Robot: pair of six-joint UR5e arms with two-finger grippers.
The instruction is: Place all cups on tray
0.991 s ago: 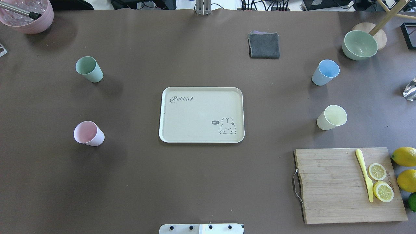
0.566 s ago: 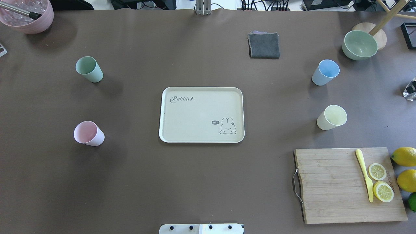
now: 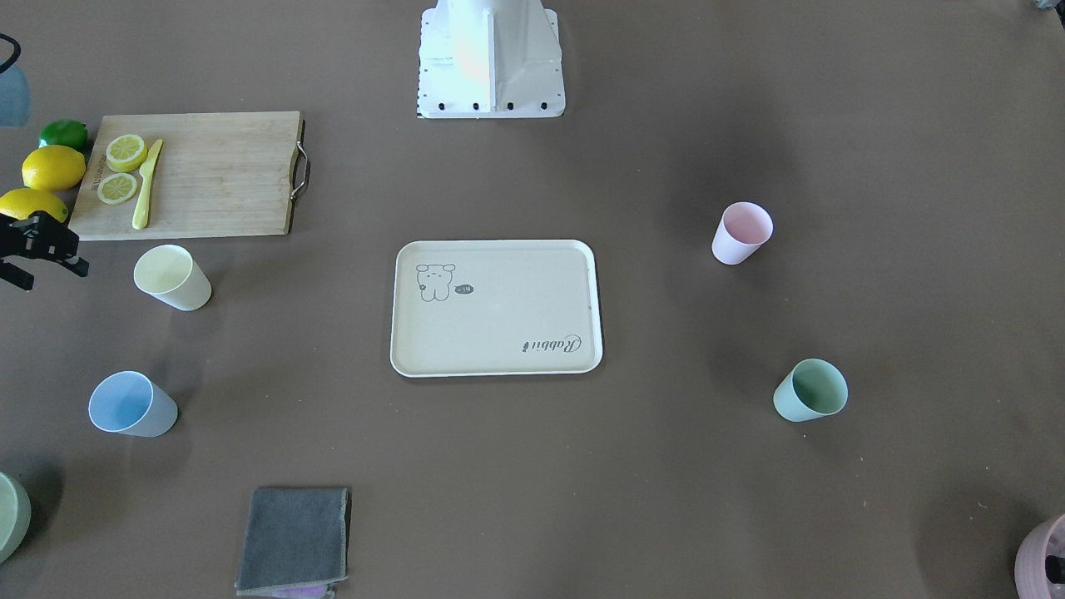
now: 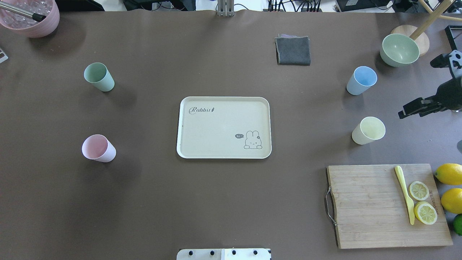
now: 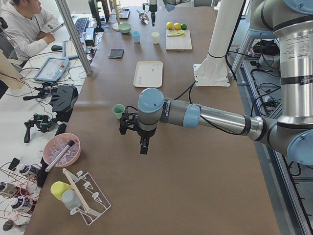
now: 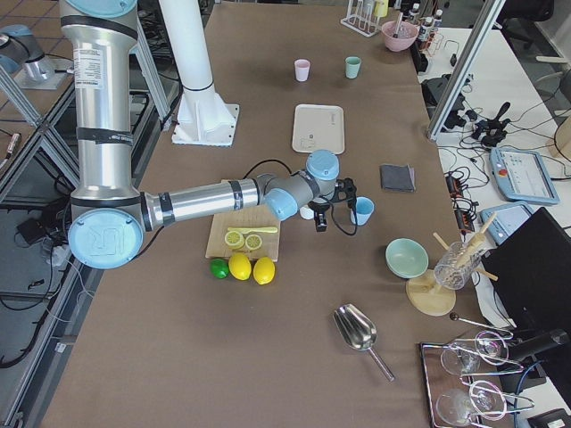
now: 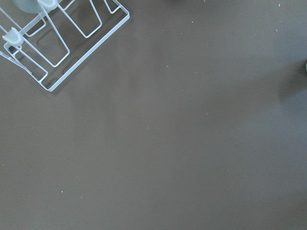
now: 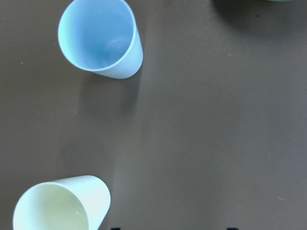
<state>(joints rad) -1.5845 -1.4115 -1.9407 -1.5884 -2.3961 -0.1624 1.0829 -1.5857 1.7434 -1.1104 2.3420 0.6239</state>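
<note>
The cream rabbit tray (image 4: pixel 223 122) lies empty at the table's middle. All cups stand upright on the table. The mint green cup (image 4: pixel 98 76) and pink cup (image 4: pixel 97 148) are to its left. The blue cup (image 4: pixel 361 80) and yellow cup (image 4: pixel 368 130) are to its right. My right gripper (image 4: pixel 415 108) hovers just right of these two, apart from both. The right wrist view shows the blue cup (image 8: pixel 100 38), the yellow cup (image 8: pixel 62 206) and two spread fingertips: it is open and empty. My left gripper (image 5: pixel 142 144) hangs beyond the mint cup; it is empty, but I cannot tell whether it is open.
A wooden cutting board (image 4: pixel 368 206) with lemon slices and a yellow knife lies front right, with lemons (image 4: pixel 449 173) beside it. A green bowl (image 4: pixel 399 50) and grey cloth (image 4: pixel 293 50) sit at the back right. A pink pot (image 4: pixel 32 18) is back left. A wire rack (image 7: pixel 62 48) is off to the side of the left wrist.
My right gripper has come in from the right edge of the overhead view toward the blue and yellow cups. The cups and tray have not moved.
</note>
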